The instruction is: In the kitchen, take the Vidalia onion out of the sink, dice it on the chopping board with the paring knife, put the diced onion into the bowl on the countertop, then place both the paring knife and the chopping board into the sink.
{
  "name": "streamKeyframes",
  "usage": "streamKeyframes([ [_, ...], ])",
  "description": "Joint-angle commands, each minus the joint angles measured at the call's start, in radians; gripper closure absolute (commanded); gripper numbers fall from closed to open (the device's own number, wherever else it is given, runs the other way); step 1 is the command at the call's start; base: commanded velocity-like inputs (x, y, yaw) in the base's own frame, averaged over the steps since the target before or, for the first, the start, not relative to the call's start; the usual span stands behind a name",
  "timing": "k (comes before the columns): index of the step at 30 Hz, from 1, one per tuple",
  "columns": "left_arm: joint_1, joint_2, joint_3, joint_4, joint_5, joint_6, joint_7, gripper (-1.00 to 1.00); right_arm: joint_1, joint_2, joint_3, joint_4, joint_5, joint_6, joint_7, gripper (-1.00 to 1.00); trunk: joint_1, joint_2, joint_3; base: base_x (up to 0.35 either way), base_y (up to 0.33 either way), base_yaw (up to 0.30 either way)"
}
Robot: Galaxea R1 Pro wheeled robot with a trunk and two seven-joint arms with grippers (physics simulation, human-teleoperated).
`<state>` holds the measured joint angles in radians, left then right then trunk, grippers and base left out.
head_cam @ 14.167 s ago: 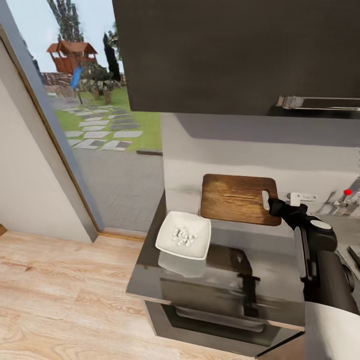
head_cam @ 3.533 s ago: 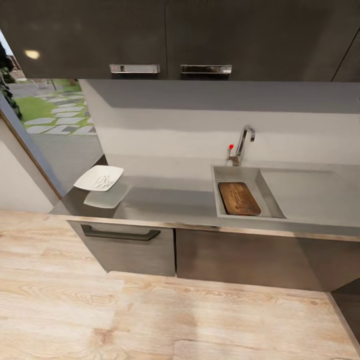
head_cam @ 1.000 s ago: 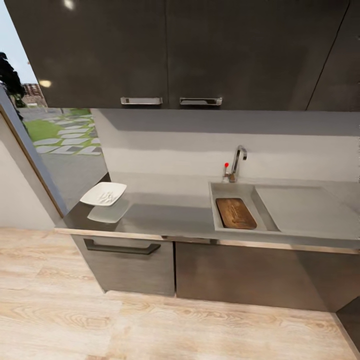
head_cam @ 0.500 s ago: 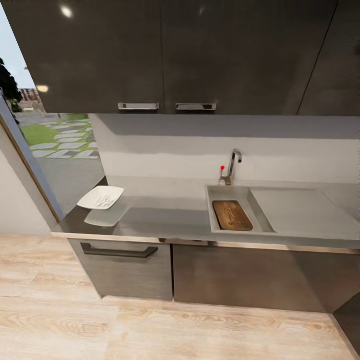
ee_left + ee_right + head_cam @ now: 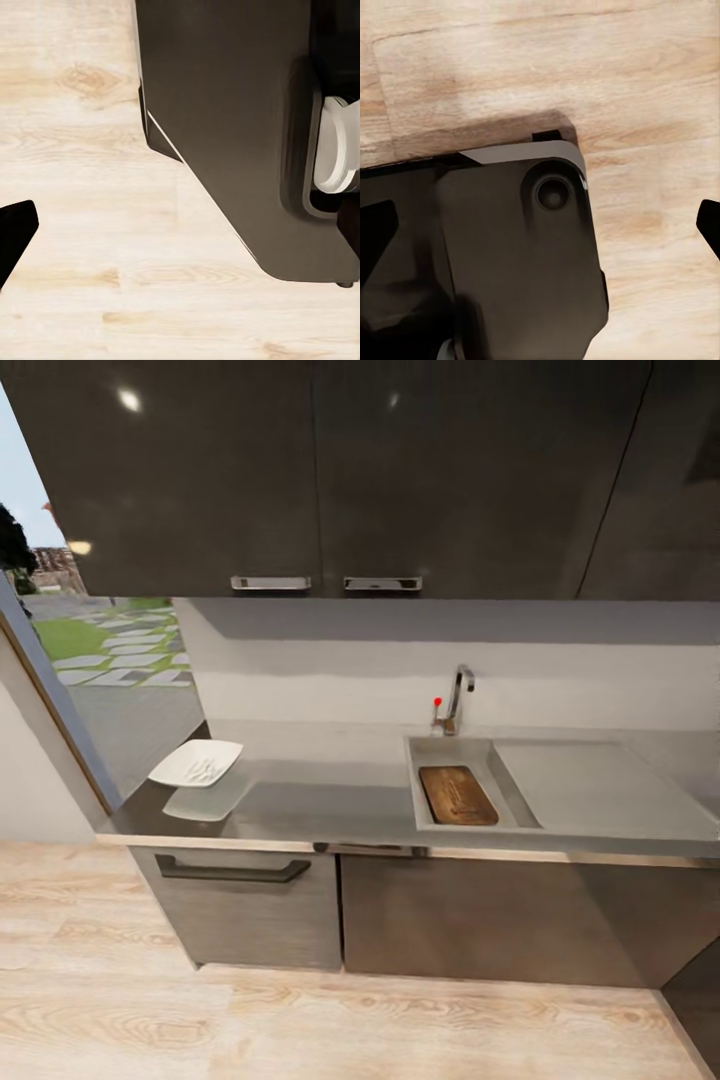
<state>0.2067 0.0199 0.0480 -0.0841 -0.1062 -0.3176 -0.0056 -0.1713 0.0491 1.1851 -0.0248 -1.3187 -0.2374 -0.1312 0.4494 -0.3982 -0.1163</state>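
Note:
The brown chopping board [image 5: 458, 795] lies flat inside the grey sink [image 5: 412, 780], below the chrome tap [image 5: 458, 695] and red knob [image 5: 437, 702]. A faint dark streak on the board is too small to identify as the paring knife. At the left end of the grey countertop [image 5: 320, 800] sits the white bowl [image 5: 196, 763] holding pale onion dice [image 5: 203, 768]. My left gripper [image 5: 180, 240] and right gripper [image 5: 540, 225] hang open over the wooden floor, fingertips far apart, holding nothing.
Dark upper cabinets [image 5: 300, 470] hang over the counter. A drawer with a black handle [image 5: 230, 872] sits under the bowl. A draining surface [image 5: 600, 790] lies right of the basin. A glass door [image 5: 90, 660] stands at left. My dark base [image 5: 225, 112] is below the wrists.
The camera has barely moved; everything looks only slightly lower. Long before, the board lay on the countertop at my right gripper; it now lies in the sink.

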Motion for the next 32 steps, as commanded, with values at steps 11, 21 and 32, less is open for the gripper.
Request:
streamKeyframes([
  [11,0.0,0.0,0.006,-0.002,-0.01,-0.001,-0.001,-1.0,0.0,-0.005,0.008,-0.001,-0.004,-0.003,-0.007,-1.0,0.001,-0.002,0.009,0.0,0.0,-0.042],
  [21,0.0,0.0,0.006,-0.002,-0.01,-0.001,-0.001,-1.0,0.0,-0.006,0.008,-0.004,-0.004,-0.013,-0.005,-1.0,0.001,-0.002,0.009,0.0,0.0,0.0],
  [32,0.0,0.0,0.006,-0.002,-0.01,-0.001,-0.001,-1.0,0.0,-0.006,0.008,-0.004,-0.004,-0.013,-0.005,-1.0,0.001,-0.002,0.009,0.0,0.0,0.0],
])
